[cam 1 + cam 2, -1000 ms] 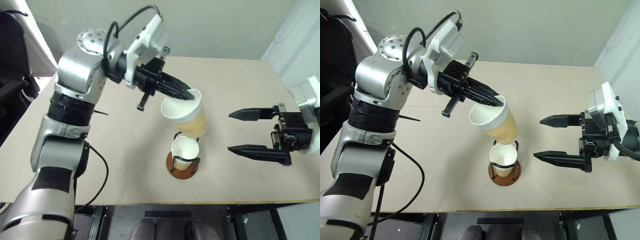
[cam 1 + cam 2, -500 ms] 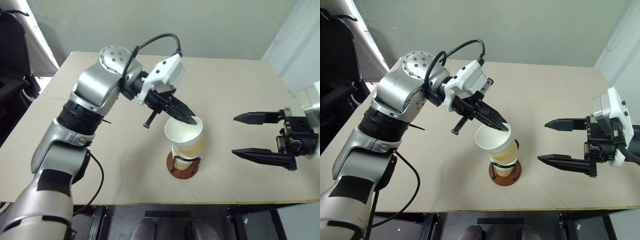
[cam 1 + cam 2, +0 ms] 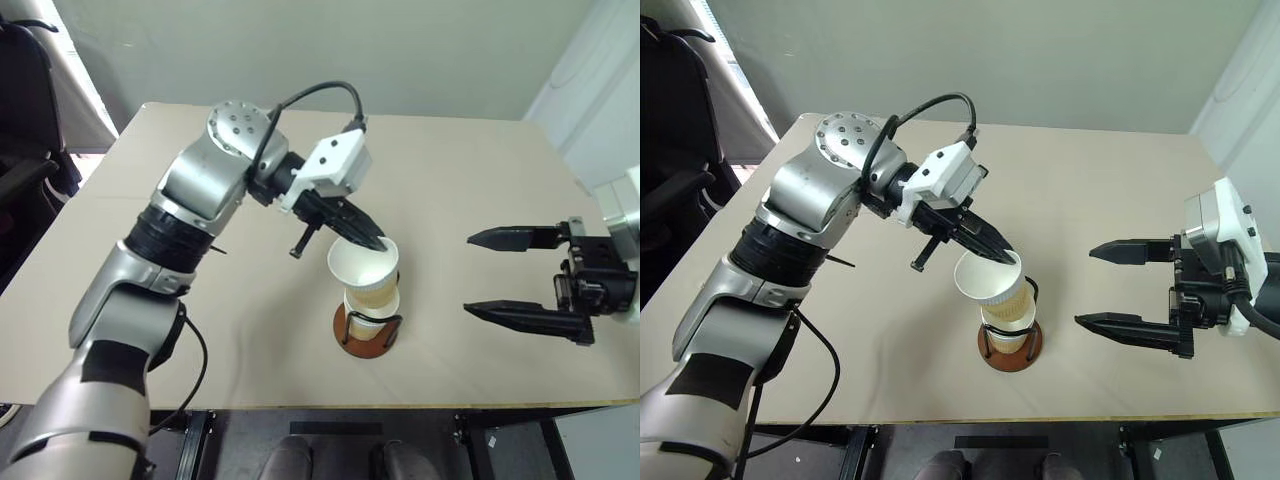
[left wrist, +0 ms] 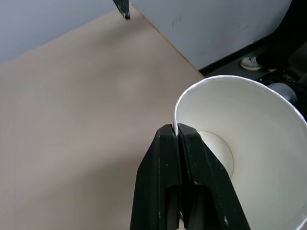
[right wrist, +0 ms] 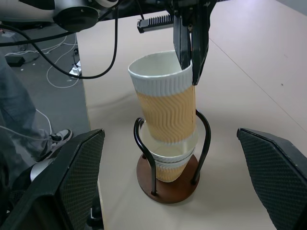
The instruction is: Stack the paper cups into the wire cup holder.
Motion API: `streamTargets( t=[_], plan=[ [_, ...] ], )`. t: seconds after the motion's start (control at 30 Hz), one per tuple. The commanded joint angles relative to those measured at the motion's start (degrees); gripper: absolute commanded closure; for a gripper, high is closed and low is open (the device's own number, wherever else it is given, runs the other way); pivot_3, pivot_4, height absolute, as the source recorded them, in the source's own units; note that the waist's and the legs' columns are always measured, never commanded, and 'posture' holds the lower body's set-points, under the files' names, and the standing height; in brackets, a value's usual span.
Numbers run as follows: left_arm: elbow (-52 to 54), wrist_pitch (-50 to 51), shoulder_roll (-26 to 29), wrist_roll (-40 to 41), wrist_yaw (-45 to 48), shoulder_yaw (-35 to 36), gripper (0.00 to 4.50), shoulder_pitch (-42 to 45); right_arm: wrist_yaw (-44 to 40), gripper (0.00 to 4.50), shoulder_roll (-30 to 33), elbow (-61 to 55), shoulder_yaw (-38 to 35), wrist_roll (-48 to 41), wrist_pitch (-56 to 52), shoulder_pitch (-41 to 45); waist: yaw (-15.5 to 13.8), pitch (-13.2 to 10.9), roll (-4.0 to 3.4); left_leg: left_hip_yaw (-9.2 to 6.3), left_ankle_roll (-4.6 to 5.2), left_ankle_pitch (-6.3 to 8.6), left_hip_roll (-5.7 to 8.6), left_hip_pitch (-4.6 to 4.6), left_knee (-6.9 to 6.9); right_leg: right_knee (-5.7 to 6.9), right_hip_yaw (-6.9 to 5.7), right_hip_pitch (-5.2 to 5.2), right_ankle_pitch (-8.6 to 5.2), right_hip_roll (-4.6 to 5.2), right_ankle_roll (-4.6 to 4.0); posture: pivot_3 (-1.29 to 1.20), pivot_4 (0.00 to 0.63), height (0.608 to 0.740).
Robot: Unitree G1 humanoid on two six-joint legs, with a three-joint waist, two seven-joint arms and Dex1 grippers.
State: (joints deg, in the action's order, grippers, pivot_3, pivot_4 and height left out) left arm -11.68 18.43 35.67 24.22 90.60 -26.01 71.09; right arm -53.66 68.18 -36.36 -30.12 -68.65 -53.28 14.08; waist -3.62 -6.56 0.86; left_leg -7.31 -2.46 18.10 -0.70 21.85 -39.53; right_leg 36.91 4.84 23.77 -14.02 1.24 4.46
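Note:
The wire cup holder (image 3: 342,338) stands on its brown disc near the table's front edge, with one paper cup (image 5: 170,165) seated inside its black loops. A second paper cup (image 3: 366,275), white inside and tan outside, leans slightly, and its bottom is nested in the seated cup between the loops. My left gripper (image 3: 379,241) is shut on this upper cup's far rim, one finger inside and one outside (image 4: 175,132). My right gripper (image 3: 468,272) hangs open to the right of the holder, level with the cups and apart from them. Its fingers (image 5: 72,184) flank the holder from a distance.
The tan table (image 3: 470,170) stretches bare behind and to both sides of the holder. Its front edge lies just in front of the base. A black chair (image 3: 22,110) stands off the left side. A person's leg and shoe (image 5: 29,143) and cables are on the floor beyond the table.
My left gripper has come down with the cup, from tilted above the holder to nested in the cup standing there. The right gripper has stayed open in place.

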Motion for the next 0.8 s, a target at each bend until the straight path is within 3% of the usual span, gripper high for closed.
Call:
streamTargets(
  t=[0.03, 0.27, 0.37, 0.73, 0.8],
  plan=[
    [1.77, -1.08, -0.25, -1.13, 1.89, 0.58, 4.49, -0.31, 0.77, 0.0, 0.68, -0.73, -1.96, -1.29, 0.18, 0.17, 0.02, 0.0, 0.0, 0.0, 0.0, 0.0, 0.0, 0.0, 0.0, 0.0, 0.0, 0.0, 0.0, 0.0, 0.0, 0.0, 0.15, 0.74],
    [4.55, -0.24, 2.06, -1.27, 1.89, -1.71, 4.49, -1.55, 1.29, 0.0, 0.9, -0.79, -1.67, -1.95, 0.25, 0.33, 0.01, 0.0, 0.0, -0.01, 0.0, 0.0, 0.0, 0.0, 0.0, -0.01, 0.0, 0.0, 0.0, 0.0, 0.0, 0.0, 0.15, 0.74],
    [4.93, 0.09, 2.86, -1.03, 1.89, -2.68, 3.88, -1.72, 1.26, 0.0, 0.96, -0.66, -1.59, -1.95, 0.27, 0.42, 0.02, 0.01, -0.01, -0.01, 0.0, 0.0, 0.0, 0.0, 0.0, -0.01, 0.0, 0.0, 0.0, 0.0, 0.0, 0.0, 0.15, 0.74],
    [3.19, -2.6, 0.44, -4.42, 0.58, -0.43, 0.28, -2.5, 1.0, 0.0, 1.25, 0.11, -0.24, -1.39, 0.64, 1.4, -0.03, 0.01, -0.01, -0.02, 0.01, 0.01, 0.0, 0.0, -0.01, -0.01, 0.0, -0.02, 0.0, 0.01, 0.0, 0.0, 0.15, 0.74],
    [1.44, -2.14, -1.09, -4.2, -2.81, 2.67, 0.28, -2.16, 0.8, 0.0, 1.32, 0.36, -0.05, -1.19, 0.7, 1.6, -0.03, 0.01, -0.01, -0.02, 0.03, 0.02, 0.0, 0.01, -0.04, -0.02, 0.0, -0.03, 0.0, 0.01, 0.0, 0.0, 0.15, 0.74]
  ],
)
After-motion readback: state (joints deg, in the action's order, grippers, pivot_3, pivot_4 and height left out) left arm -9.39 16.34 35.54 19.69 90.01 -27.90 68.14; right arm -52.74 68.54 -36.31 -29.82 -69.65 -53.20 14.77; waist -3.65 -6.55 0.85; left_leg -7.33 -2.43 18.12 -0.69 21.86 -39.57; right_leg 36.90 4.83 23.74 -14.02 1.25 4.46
